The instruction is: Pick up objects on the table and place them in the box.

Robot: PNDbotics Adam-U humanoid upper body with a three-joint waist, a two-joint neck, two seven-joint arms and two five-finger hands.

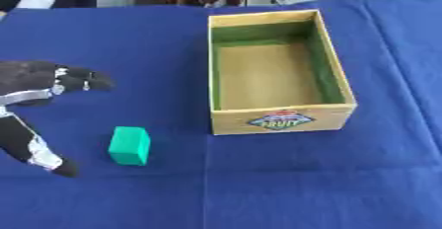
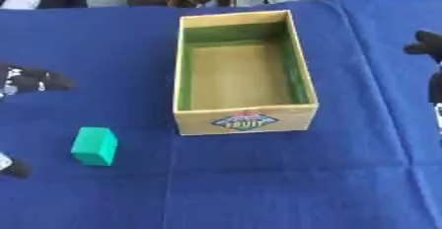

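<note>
Open wooden box looks empty; green block lies outside.

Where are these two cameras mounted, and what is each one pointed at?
Left eye view: sits in the robot's head, looking down at the blue table, the wooden box and the green block; the left hand shows at the left edge, open.
Right eye view: same head, same downward look; part of the right hand shows at the right edge.
Both share the box, the block and the left hand.
</note>
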